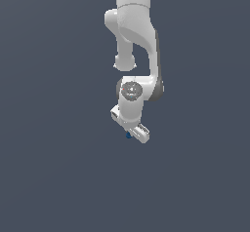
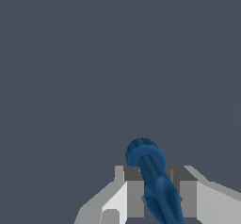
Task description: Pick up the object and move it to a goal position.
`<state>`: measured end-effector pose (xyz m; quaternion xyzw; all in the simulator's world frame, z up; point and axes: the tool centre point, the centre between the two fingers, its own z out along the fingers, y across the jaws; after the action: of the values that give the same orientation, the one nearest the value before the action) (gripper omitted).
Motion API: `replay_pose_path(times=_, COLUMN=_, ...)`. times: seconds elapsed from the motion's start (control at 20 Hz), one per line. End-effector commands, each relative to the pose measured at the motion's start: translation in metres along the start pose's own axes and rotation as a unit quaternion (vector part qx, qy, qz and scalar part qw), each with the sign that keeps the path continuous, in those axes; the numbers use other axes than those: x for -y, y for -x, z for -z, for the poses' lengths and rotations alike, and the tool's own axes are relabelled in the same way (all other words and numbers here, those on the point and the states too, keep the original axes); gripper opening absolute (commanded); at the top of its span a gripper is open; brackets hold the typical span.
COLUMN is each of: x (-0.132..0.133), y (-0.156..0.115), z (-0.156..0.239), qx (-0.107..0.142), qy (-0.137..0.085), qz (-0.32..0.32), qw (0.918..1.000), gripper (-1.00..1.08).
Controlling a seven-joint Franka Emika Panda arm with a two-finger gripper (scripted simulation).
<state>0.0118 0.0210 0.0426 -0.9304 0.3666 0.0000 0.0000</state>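
The object [image 2: 153, 178] is a small dark-blue item, long and rounded in the wrist view. It sits between my two grey fingers [image 2: 134, 190], which close on its sides. In the exterior view only a small blue bit of the object [image 1: 128, 135] shows under the white hand. My gripper [image 1: 131, 133] hangs from the white arm near the middle of the exterior view, pointing down, shut on the object. Most of the object is hidden by the hand in the exterior view.
A plain dark grey-blue surface [image 1: 58, 167] fills both views. No other objects, edges or goal marker show.
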Motion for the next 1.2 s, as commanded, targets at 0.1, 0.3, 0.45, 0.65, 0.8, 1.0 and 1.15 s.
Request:
replay_pose_path(times=0.1, x=0.000, y=0.000, z=0.003, qx=0.000, qy=0.000, qz=0.000, qw=1.0000, gripper=-1.00)
replay_pose_path(times=0.3, x=0.001, y=-0.002, z=0.017, qx=0.000, qy=0.000, qz=0.000, qw=1.0000, gripper=-1.00)
replay_pose_path(times=0.45, x=0.002, y=-0.003, z=0.034, qx=0.000, qy=0.000, qz=0.000, qw=1.0000, gripper=-1.00)
replay_pose_path(times=0.65, x=0.005, y=-0.007, z=0.066, qx=0.000, qy=0.000, qz=0.000, qw=1.0000, gripper=-1.00)
replay_pose_path(times=0.8, x=0.006, y=-0.010, z=0.095, qx=0.000, qy=0.000, qz=0.000, qw=1.0000, gripper=-1.00)
replay_pose_path(times=1.0, x=0.010, y=-0.015, z=0.140, qx=0.000, qy=0.000, qz=0.000, qw=1.0000, gripper=-1.00)
replay_pose_path(times=1.15, x=0.012, y=-0.019, z=0.174, qx=0.000, qy=0.000, qz=-0.001, qw=1.0000, gripper=-1.00)
